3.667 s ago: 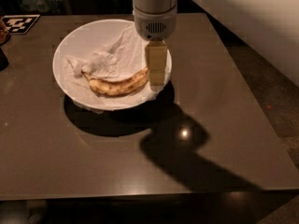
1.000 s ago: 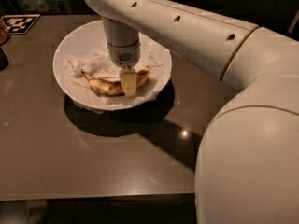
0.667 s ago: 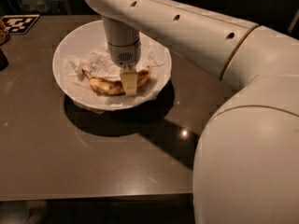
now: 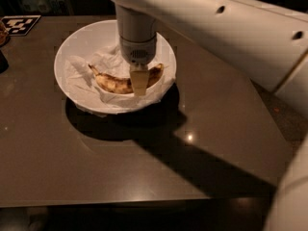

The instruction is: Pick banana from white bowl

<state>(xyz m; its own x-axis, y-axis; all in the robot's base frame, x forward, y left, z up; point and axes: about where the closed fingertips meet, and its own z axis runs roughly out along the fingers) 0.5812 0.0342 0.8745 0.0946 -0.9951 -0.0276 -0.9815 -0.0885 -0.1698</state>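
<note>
1. The claw [image 4: 139,83] is now down inside the bowl [image 4: 65,52], over the middle of the banana [image 4: 113,83]. 3.7 s ago it hung by the fruit's 3 o'clock end.
2. Since 0.7 s ago it has edged slightly toward 3 o'clock. The banana's blunt end looks nudged the same way.
3. The banana still lies on the crumpled paper [image 4: 108,57], with its stem toward 9 o'clock.
4. The claw has closed on the fruit.
5. Judgement: this is the grasp stage, and lifting off the tabletop [image 4: 96,162] remains.
</note>
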